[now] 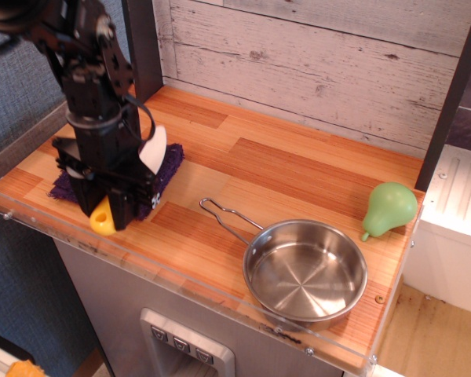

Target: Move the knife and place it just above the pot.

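Observation:
The knife is at the table's front left; its yellow handle pokes out below the fingers and its white blade sticks up to the right of the wrist. My black gripper points down over it and is shut on the handle, with the knife tilted just above the table. The pot, a shallow shiny steel pan, sits at the front right, far right of the gripper. Its wire loop handle points left toward the gripper.
A purple cloth lies under and behind the gripper. A green pear stands at the right edge, behind the pot. A dark post rises at the back left. The wooden table has a clear plastic lip along its front edge.

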Available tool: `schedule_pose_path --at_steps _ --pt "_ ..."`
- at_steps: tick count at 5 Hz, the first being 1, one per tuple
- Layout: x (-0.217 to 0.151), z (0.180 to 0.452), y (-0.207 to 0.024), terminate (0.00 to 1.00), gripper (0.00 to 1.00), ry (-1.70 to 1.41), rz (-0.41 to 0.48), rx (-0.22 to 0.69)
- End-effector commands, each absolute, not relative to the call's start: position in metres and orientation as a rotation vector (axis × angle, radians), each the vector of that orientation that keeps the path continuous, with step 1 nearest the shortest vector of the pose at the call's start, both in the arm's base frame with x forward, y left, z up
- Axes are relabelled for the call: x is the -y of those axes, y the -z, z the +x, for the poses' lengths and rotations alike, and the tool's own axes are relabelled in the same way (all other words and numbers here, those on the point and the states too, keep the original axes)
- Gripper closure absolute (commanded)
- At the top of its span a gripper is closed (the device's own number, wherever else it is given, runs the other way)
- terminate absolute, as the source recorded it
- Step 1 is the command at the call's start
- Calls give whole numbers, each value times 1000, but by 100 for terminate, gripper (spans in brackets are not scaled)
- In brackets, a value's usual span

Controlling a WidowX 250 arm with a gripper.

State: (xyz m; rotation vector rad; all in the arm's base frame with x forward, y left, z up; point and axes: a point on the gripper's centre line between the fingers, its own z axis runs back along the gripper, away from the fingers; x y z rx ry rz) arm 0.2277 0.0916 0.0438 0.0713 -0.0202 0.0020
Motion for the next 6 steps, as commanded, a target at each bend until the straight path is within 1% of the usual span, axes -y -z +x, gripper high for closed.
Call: schedule_pose_path --at_steps 1,2,3,4,5,6 --pt "-64 242 -136 0 100 -23 17 242" --pt "-33 283 -131 0 100 73 -63 221" --pt "-3 315 -101 0 100 131 -72 154" --pt "16 324 -74 0 100 167 -57 103" --pt "30 325 -51 0 100 161 -36 78" --pt "39 330 -33 0 100 111 -48 79"
